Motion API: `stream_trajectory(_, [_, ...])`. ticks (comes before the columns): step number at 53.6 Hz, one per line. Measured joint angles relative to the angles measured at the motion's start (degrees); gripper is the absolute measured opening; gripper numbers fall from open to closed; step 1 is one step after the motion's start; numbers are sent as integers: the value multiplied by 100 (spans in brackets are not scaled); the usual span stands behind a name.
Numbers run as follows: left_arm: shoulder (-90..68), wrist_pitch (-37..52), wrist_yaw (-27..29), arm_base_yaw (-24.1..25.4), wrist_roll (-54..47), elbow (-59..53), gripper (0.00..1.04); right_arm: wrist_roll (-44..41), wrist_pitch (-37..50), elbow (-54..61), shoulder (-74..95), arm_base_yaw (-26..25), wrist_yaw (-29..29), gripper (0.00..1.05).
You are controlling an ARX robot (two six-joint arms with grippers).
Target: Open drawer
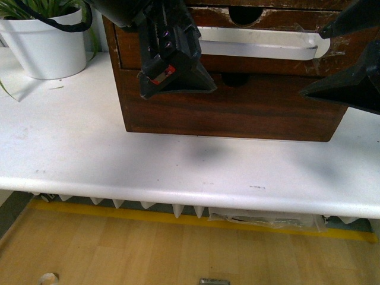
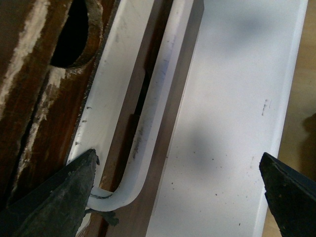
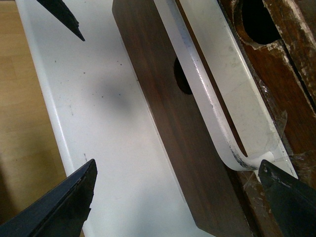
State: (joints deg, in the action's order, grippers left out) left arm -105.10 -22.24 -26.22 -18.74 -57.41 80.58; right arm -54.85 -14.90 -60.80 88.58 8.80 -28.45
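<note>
We read the drawer (image 1: 267, 64) as not opened yet; its front sits right behind the white handle (image 1: 255, 43). Our left gripper (image 2: 177, 159) and right gripper (image 3: 177, 168) are both spread wide and empty, one at each handle end. Grasp and pull remain.

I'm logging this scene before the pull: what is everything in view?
drawer: one, dark brown, upper position
handle: one, white, across that drawer's front
plain drawer front: one, dark brown, below it
table: one, white, underneath
plant pot: one, white, far left on table
cable: one, black, over pot
floor: wooden, yellow stripe
left gripper: black, open, handle's left end
right gripper: black, open, handle's right end
</note>
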Motion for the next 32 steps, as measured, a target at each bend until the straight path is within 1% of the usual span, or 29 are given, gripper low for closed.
stream_trajectory(8, [-2, -291, 24, 15, -372, 55, 99, 22, 136, -48, 170, 61, 4, 96])
stream_trajectory(32, [-4, -245, -22, 13, -446, 24, 99, 166, 487, -258, 597, 330, 105, 96])
